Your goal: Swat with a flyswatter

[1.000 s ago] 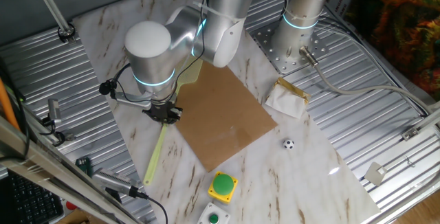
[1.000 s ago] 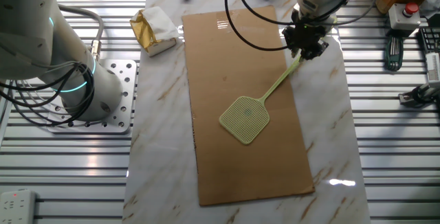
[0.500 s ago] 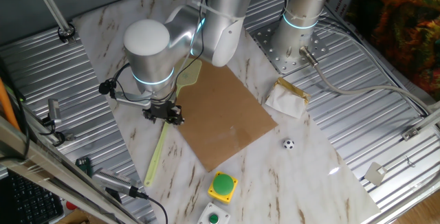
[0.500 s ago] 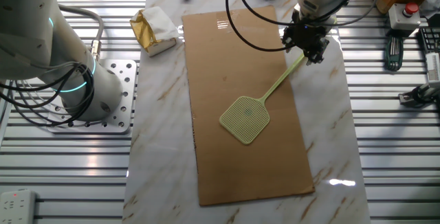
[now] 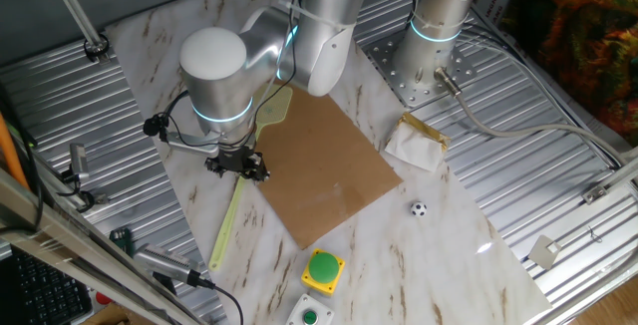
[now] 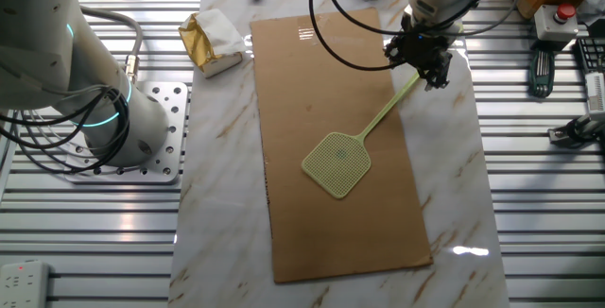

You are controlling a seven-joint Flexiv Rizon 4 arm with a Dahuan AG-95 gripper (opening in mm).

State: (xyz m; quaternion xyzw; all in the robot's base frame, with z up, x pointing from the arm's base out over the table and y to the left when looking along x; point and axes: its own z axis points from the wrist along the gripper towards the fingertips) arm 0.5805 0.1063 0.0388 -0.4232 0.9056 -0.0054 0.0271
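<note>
I judge the step in hand to be the grasp; my gripper (image 6: 421, 59) hangs low over the handle end of the flyswatter (image 6: 352, 151), which lies flat with its mesh head on the brown board (image 6: 312, 91) and its handle running off the board's edge onto the marble table (image 6: 227, 232); my fingers seem spread either side of the handle, but whether they have clamped it I cannot tell from either view. Next, as I read it, I must be sure of a firm hold on the thin handle, lift the head clear of the board, then bring it down flat; a loose pinch would let the handle twist.
</note>
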